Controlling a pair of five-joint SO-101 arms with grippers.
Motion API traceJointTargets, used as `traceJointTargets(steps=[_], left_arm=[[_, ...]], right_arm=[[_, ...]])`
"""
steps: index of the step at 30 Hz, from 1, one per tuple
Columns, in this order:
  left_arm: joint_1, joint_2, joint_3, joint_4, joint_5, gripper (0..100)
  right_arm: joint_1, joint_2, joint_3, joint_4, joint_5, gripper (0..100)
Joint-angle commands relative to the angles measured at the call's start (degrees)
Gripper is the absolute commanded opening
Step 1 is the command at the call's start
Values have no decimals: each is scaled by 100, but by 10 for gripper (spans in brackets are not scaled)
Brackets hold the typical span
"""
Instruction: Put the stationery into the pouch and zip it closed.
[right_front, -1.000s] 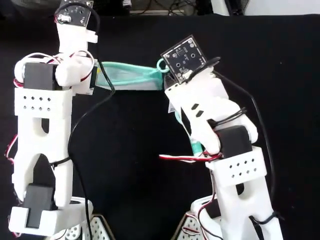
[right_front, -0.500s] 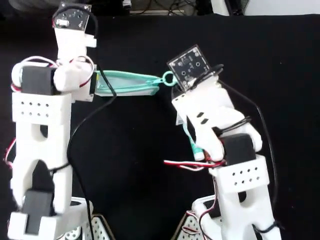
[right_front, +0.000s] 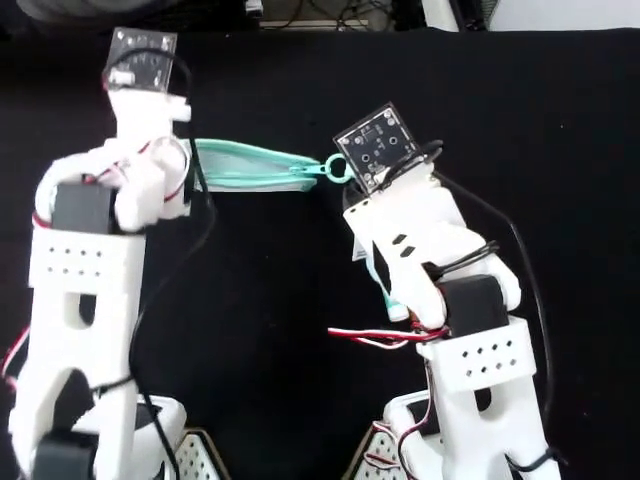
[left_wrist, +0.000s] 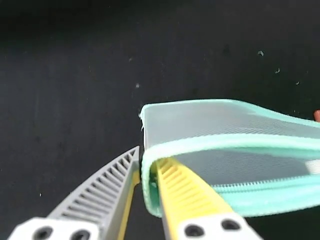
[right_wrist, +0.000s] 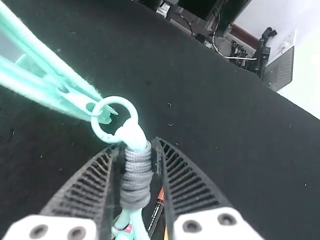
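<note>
Holding the mesh pouch (right_front: 250, 165), stretched over the bench (right_front: 560, 150): left claw (left_wrist: 147, 157) clamps one end, right claw (right_wrist: 136, 147) pinches the pull cord (right_wrist: 135, 175) at the other. Best pulled straight along the pouch's length, without slack.

Even overhead light is falling on the black surface (right_front: 580, 150), which is swallowing nearly all shadows. White arm shells (right_front: 80, 290) are glaring slightly. The pouch (left_wrist: 225, 125) mesh is catching a soft sheen.

Mint-green mesh pouch (right_front: 250, 165), taut, zip open, ring pull (right_front: 335, 167) at one end; teal pen (right_front: 387, 292) close by.
</note>
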Motion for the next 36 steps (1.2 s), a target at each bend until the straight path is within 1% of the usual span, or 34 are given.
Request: traceJointTargets(steps=[1,5,9,16,20,22,24,29,31,33,35,36], left_arm=[[-75,-466,1042,-536,53,31],[-66,-835,1684,-967,62,31],[-66,-949,2088,-1231,97,31],[-66,-976,2422,-1275,97,31],[-84,-976,2501,-1275,97,31],[-101,-976,2510,-1275,97,31],[-92,-976,2545,-1275,97,31],[-75,-976,2659,-1319,97,31],[-84,-976,2774,-1477,97,31],[-92,-976,2941,-1688,97,31],[-101,-976,3108,-1846,97,31],[-110,-976,3169,-1890,97,31]], right_arm=[[202,-163,-66,-26,44,12],[202,-154,-48,-26,35,13],[202,-163,-66,-26,35,14],[202,-163,101,-26,35,14],[-141,-171,154,18,-9,14],[-431,-171,110,62,-9,17],[-686,-154,-75,369,-18,64],[-1363,-171,-998,1688,-79,270],[-1653,-171,-1490,2215,-79,293],[-1855,-171,-2009,2708,-79,293],[-1855,-171,-2413,3007,-79,293],[-1697,-171,-2510,3086,-79,293]])
